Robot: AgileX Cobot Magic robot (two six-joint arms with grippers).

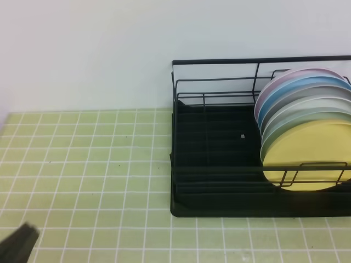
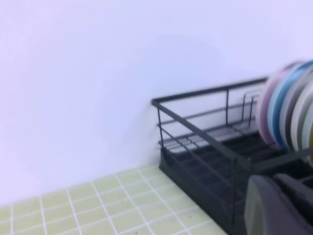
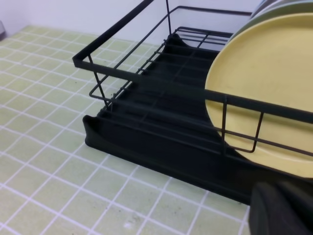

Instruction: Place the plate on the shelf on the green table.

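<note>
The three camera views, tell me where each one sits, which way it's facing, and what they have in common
Exterior high: above, looking down at the green table and shelf; a dark gripper tip shows bottom left.
Left wrist: low on the left arm, facing the shelf and wall; left gripper shut, bottom right.
Right wrist: low at the shelf's front, facing the plate; right gripper shut, bottom right.
Shared: all show the shelf and stacked plates; the plate stands frontmost.

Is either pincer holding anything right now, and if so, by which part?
Nothing is held. The left pincer and right pincer are both shut on nothing; the yellow plate stands in the shelf, untouched.
</note>
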